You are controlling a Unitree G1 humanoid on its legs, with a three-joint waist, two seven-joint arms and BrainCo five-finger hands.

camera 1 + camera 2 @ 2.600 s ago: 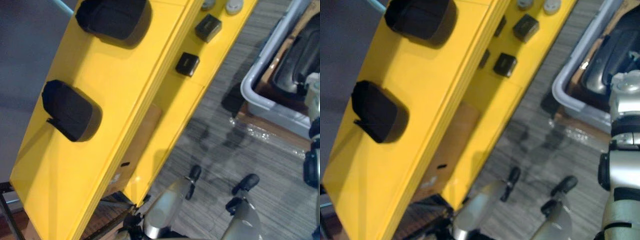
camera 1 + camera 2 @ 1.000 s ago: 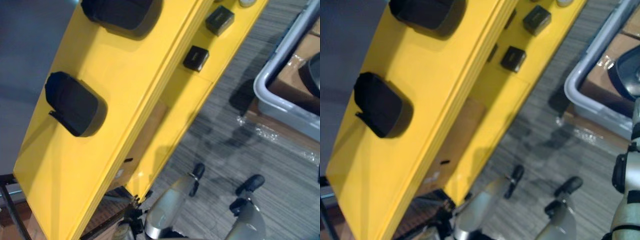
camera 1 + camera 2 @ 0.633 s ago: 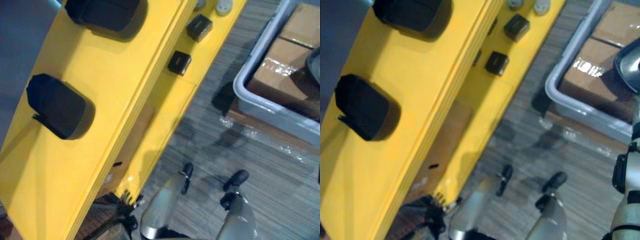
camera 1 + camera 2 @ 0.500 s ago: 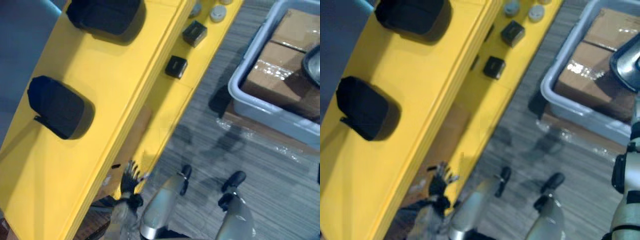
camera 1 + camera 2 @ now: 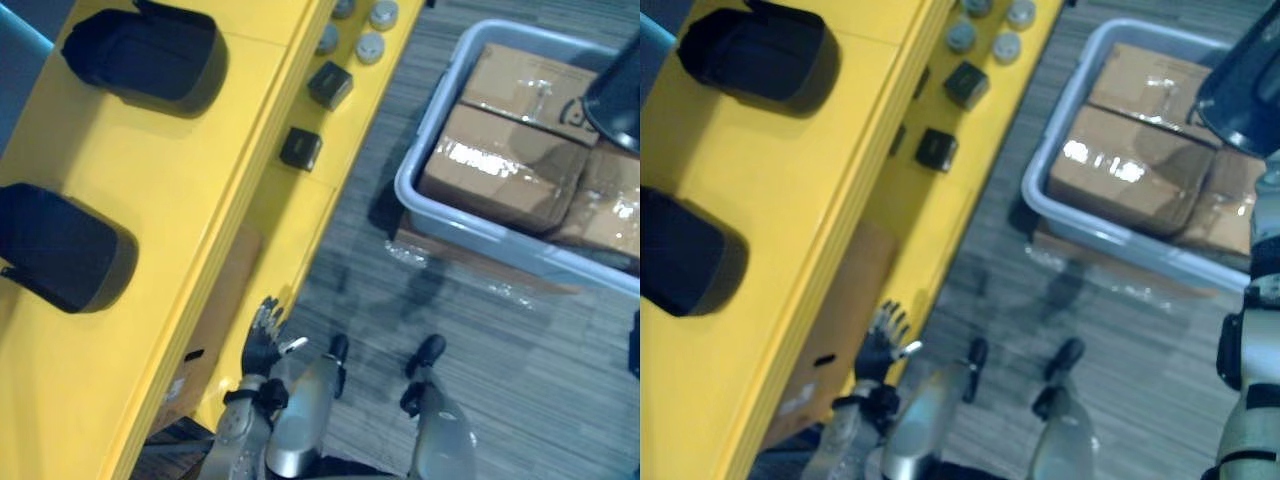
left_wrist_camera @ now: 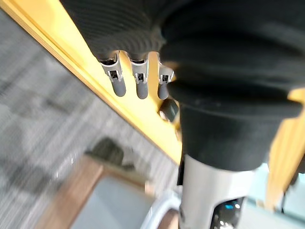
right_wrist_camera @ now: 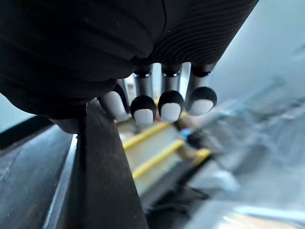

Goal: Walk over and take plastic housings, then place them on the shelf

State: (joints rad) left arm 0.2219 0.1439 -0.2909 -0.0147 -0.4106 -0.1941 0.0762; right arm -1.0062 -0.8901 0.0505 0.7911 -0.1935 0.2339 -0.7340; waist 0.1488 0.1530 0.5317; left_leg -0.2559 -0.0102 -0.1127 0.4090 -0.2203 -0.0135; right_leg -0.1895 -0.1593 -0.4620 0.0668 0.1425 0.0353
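One housing [image 5: 615, 92] in right hand [image 7: 170, 102], two lying crosswise on yellow shelf [image 5: 200, 180]

Bright, even light. Glare on the boxes [image 5: 500, 165] beside the shelf [image 5: 190, 180]; 2 housings [image 5: 140, 55] cast soft shadows on it.

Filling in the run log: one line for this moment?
right hand: shut on black housing | left hand: open, empty, beside yellow shelf | shelf top: two placed housings | grey bin: cardboard boxes
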